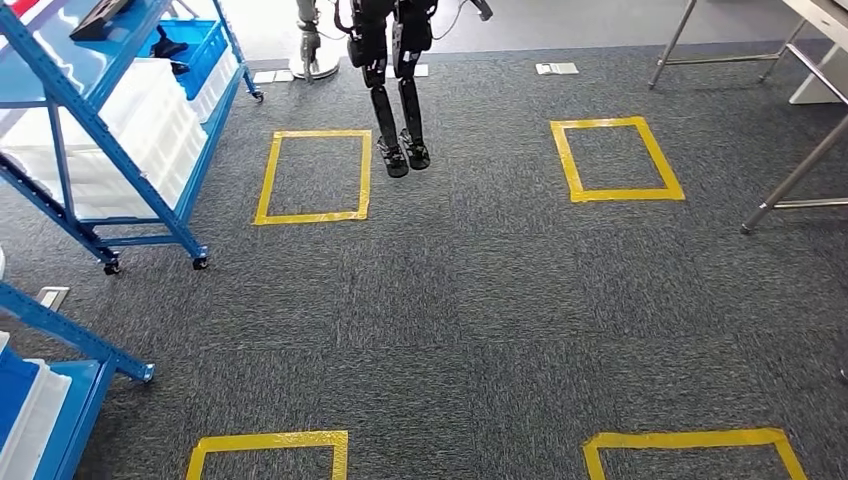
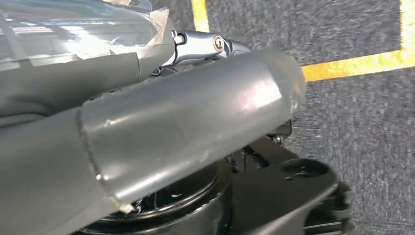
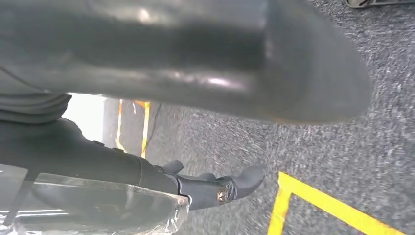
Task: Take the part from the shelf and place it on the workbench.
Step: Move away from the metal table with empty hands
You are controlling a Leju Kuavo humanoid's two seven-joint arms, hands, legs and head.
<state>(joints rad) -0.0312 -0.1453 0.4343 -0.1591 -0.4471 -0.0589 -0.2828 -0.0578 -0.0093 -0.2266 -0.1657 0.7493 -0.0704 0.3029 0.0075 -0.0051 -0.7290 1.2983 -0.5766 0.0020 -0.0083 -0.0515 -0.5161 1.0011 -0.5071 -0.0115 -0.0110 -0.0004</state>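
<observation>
At ten o'clock, blue metal wheeled shelf [image 1: 120,150] with white bins; left robot hand [image 2: 186,127] and right robot hand [image 3: 215,58] over grey carpet, grip state unreadable.

A blue metal shelf [image 1: 100,130] on wheels stands at the upper left of the head view, holding white bins [image 1: 150,120] and a blue bin [image 1: 195,50].

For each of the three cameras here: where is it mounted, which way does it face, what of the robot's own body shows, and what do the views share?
Head view: high on the body, facing forward and down at grey carpet, yellow tape squares, blue shelf and another robot's legs.
Left wrist view: behind the left hand, facing the floor; thick grey thumb close up.
Right wrist view: behind the right hand, facing the floor; thumb and dark fingers.
Shared: carpet and yellow tape in all three.
</observation>
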